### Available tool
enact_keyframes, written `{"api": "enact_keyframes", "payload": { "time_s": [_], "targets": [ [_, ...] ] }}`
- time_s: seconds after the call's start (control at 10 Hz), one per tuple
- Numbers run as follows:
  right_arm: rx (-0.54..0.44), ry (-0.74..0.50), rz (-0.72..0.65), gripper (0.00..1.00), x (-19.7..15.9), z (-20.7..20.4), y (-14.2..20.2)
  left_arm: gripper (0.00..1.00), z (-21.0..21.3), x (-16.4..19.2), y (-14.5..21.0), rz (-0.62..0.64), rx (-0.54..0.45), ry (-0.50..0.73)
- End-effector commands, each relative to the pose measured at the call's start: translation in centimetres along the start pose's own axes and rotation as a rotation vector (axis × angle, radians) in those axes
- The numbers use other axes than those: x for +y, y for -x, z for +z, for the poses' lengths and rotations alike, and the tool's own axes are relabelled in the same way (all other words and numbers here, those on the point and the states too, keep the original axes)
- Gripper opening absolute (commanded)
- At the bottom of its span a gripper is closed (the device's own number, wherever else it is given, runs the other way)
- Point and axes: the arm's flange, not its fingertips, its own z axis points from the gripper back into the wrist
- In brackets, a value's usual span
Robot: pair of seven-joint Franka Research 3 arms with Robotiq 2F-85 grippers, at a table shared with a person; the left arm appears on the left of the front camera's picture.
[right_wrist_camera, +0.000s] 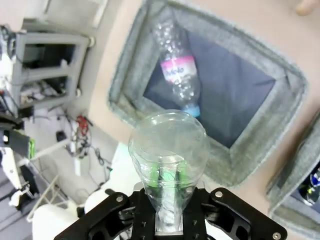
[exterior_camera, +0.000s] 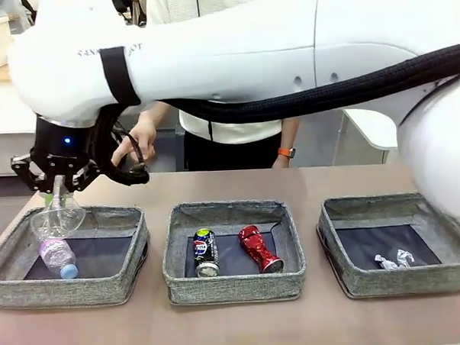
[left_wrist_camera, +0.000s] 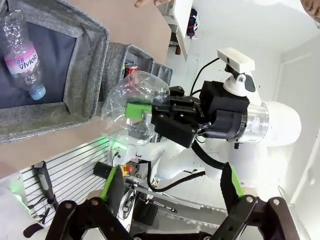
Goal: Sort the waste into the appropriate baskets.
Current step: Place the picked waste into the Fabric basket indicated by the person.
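Right gripper (exterior_camera: 57,188) pinches the clear plastic cup (exterior_camera: 58,220) over the left basket (exterior_camera: 105,289), beside the bottle (exterior_camera: 58,258), plastics evidently grouped there. Release looks imminent. Left gripper (left_wrist_camera: 172,187) stands wide open, empty.

Right arm (exterior_camera: 210,59) spans the whole scene above the baskets, blocking overhead access from the far side. Its tool (exterior_camera: 56,182) with clear plastic cup (exterior_camera: 58,218) hangs over left basket (exterior_camera: 120,288); bottle (exterior_camera: 56,256) takes that floor's near-left part, the rest is free. Bare tabletop (exterior_camera: 309,238) between baskets. Person's hand (exterior_camera: 141,142) near the far edge.
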Motion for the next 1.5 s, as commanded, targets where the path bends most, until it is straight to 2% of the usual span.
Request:
{"api": "enact_keyframes", "payload": {
  "time_s": [0.0, 0.1, 0.2, 0.3, 0.8, 1.0, 1.2, 1.4],
  "targets": [
    [-0.064, 0.048, 0.009, 0.33, -0.7, 0.7, 0.5, 1.00, -0.2, 0.0, 0.2, 0.001, -0.013, 0.011],
    [-0.071, 0.071, 0.009, 0.74, -0.7, 0.6, 0.5, 1.00, -0.2, 0.0, 0.2, 0.001, -0.013, 0.011],
    [-0.075, 0.077, 0.010, 0.91, -0.8, 0.6, 0.5, 1.00, -0.2, 0.0, 0.2, 0.001, -0.013, 0.011],
    [-0.087, 0.070, 0.009, 1.00, -0.9, 0.8, 0.6, 1.00, -0.2, 0.0, 0.2, 0.001, -0.013, 0.011],
    [-0.119, 0.028, -0.016, 1.00, -2.2, 1.8, 1.1, 1.00, -0.2, 0.0, 0.2, 0.001, -0.013, 0.011],
    [-0.136, 0.012, -0.035, 1.00, -3.9, 4.2, 2.4, 1.00, -0.2, 0.0, 0.2, 0.001, -0.013, 0.011],
    [-0.242, -0.143, -0.039, 1.00, -9.1, 10.4, 7.4, 1.00, -0.2, 0.0, 0.2, 0.001, -0.013, 0.011],
    [-0.332, -0.194, -0.073, 1.00, -15.2, 15.7, 13.4, 1.00, -0.2, 0.0, 0.2, 0.001, -0.013, 0.011]
  ]
}}
